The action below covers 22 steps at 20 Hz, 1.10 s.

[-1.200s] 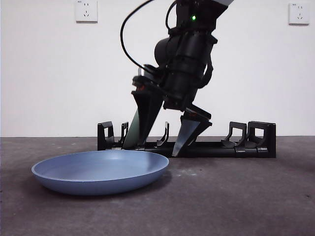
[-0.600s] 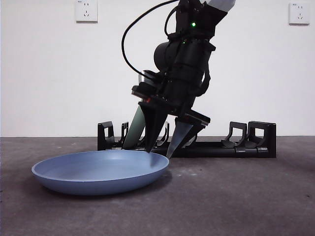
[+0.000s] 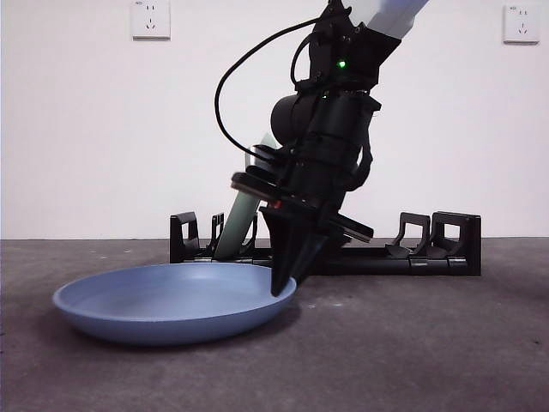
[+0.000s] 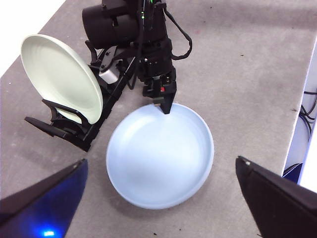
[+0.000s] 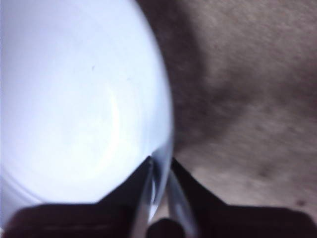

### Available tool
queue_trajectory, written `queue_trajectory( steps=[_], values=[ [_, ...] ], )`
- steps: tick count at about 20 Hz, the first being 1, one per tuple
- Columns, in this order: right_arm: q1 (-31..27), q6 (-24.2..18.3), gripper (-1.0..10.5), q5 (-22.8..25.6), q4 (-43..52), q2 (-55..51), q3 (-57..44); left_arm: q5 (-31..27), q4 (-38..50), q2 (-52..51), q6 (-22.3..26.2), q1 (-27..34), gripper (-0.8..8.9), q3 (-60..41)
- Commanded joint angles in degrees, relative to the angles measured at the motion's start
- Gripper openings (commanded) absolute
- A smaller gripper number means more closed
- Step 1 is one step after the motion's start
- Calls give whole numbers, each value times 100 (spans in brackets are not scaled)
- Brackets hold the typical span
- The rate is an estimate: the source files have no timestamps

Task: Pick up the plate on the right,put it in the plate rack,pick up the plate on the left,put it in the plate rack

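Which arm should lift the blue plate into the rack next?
Right. The right claw is already closed on the blue plate's rim, close by the plate rack, where the pale green plate stands. The left claw hangs open, high above.

No readable text, labels, numbers except a small "NO" on the wall sockets

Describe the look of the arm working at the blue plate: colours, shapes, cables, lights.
The right gripper has two black jaws tapering to points below a bulky black wrist housing. A black cable loops out beside it, a small green light glows near the top, and the upper arm segment is pale grey.
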Motion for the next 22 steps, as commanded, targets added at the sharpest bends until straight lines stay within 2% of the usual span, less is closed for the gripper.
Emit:
queue_trajectory(
  steps=[1, 5, 7, 12, 17, 21, 22],
  values=[
    [13, -22, -17, 81, -146, 28, -50, 2, 15, 17, 140, -96, 504, -46],
    [-39, -146, -17, 76, -455, -623, 26, -15, 15, 168, 442, -529, 504, -46],
    [-63, -186, -17, 98, -643, -1147, 81, -240, 20, 310, 595, -876, 505, -46],
    [-236, -186, -17, 72, -1082, -2441, 83, -1266, 173, 896, 1126, -1996, 505, -46],
    [-415, -184, -17, 61, -1576, -3053, 83, -2406, 487, 1703, 1613, -3071, 504, -46],
    [-415, -184, -17, 55, -1786, -3274, 83, -3209, 662, 2238, 1714, -3375, 484, -46],
    [-415, -184, -17, 55, -1821, -3305, 83, -3292, 673, 2312, 1711, -3390, 408, -46]
  ],
)
